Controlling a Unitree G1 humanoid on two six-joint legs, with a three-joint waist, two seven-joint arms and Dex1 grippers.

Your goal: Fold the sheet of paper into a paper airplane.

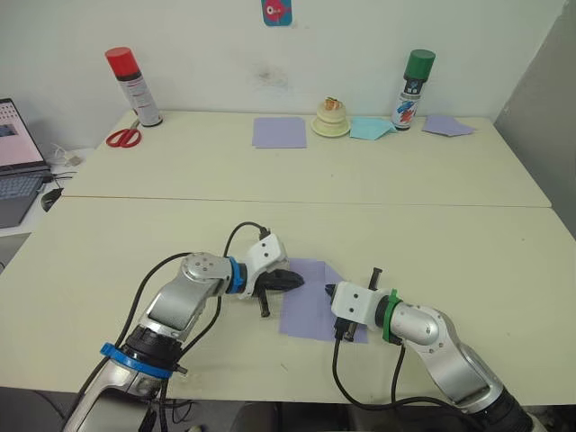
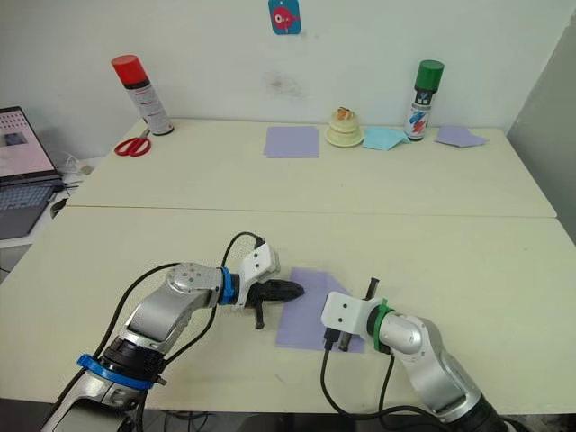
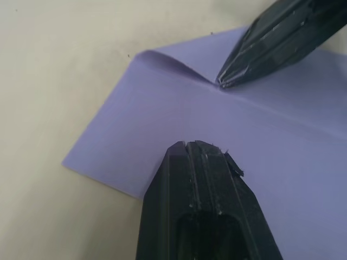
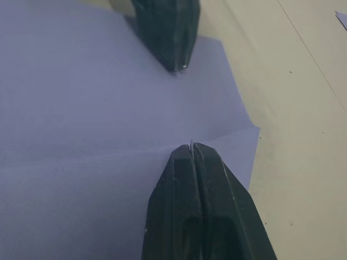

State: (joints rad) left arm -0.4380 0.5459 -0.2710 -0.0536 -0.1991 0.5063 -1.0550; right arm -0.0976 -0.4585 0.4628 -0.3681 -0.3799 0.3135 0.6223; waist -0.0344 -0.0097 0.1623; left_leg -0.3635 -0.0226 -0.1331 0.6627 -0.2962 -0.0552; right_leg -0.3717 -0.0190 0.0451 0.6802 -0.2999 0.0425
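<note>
Two grippers meet over the sheet of paper (image 1: 310, 301), which lies flat on the near half of the table (image 1: 432, 225), close to the front edge. Left gripper (image 1: 290, 280) comes in from the sheet's left side, fingers pressed together, tips over the paper's left edge. Right gripper (image 1: 329, 291) comes in from the right, fingers also pressed together, tip down on the sheet at a crease line. Left wrist view: one corner of the sheet is curled up off the table next to the right gripper's tip. Neither gripper pinches the paper; both press or rest on top.

Far side of table: red-capped spray can (image 1: 133, 86), scissors (image 1: 124, 137), second lavender sheet (image 1: 279, 131), green-capped spray can (image 1: 412, 88), pale blue paper piece (image 1: 371, 129).
</note>
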